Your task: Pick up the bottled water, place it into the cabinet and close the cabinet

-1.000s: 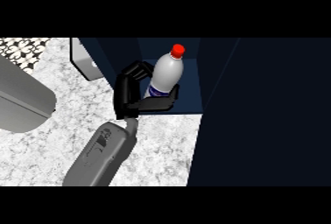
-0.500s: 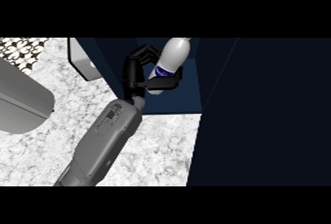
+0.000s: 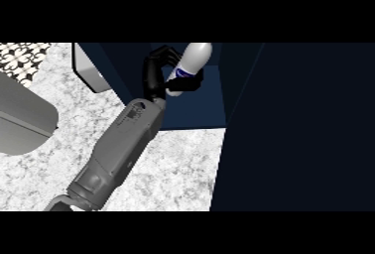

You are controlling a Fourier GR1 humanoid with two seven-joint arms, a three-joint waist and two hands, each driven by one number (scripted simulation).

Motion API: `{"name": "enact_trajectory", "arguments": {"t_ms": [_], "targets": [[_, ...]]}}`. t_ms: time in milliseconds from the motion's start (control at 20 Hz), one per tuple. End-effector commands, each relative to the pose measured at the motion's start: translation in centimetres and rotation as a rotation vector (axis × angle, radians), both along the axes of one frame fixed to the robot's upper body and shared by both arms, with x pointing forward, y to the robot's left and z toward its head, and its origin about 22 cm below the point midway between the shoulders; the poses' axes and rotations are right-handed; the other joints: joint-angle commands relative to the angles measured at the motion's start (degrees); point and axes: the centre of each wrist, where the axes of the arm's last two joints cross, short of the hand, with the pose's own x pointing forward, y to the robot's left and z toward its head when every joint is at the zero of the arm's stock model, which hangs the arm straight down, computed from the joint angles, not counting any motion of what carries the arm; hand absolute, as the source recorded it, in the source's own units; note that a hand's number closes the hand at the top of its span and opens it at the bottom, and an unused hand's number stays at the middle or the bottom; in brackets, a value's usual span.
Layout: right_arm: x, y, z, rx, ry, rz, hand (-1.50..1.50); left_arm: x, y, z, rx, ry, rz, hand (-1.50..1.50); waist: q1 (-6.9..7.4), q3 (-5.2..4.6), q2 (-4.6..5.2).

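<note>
The bottled water (image 3: 193,60) is white with a blue label, and its top runs out of view at the upper edge. My left hand (image 3: 156,74) is shut on it, fingers curled round its lower part. The grey forearm (image 3: 121,149) reaches up from the lower left. Hand and bottle are inside the open cabinet (image 3: 199,108), whose interior is dark blue. I cannot tell whether the bottle stands on the cabinet floor. My right hand is not in view.
The cabinet's dark door (image 3: 300,129) fills the right side of the view. A pale panel (image 3: 89,74) stands at the cabinet's left edge. A large grey rounded object (image 3: 22,124) lies at the left. Marble counter (image 3: 172,173) lies in front.
My left arm has stretched farther forward, carrying the bottle up the view and deeper into the cabinet. The red cap has passed out of view at the top.
</note>
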Motion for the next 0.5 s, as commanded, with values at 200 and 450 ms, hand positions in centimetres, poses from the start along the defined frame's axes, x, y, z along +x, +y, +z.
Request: {"name": "enact_trajectory", "arguments": {"t_ms": [200, 450], "targets": [[-1.0, -0.2, 1.4, 0.028, -0.044, 0.007, -1.5, 1.9, 1.1, -0.7, 0.14, 0.053, 0.085, 1.5, -0.21, -0.04, 0.38], [-1.5, -0.9, 0.8, 0.011, -0.024, 0.036, -1.5, 1.8, 2.0, -2.0, 0.117, 0.077, 0.117, 1.5, -0.42, 0.01, 0.38]]}}
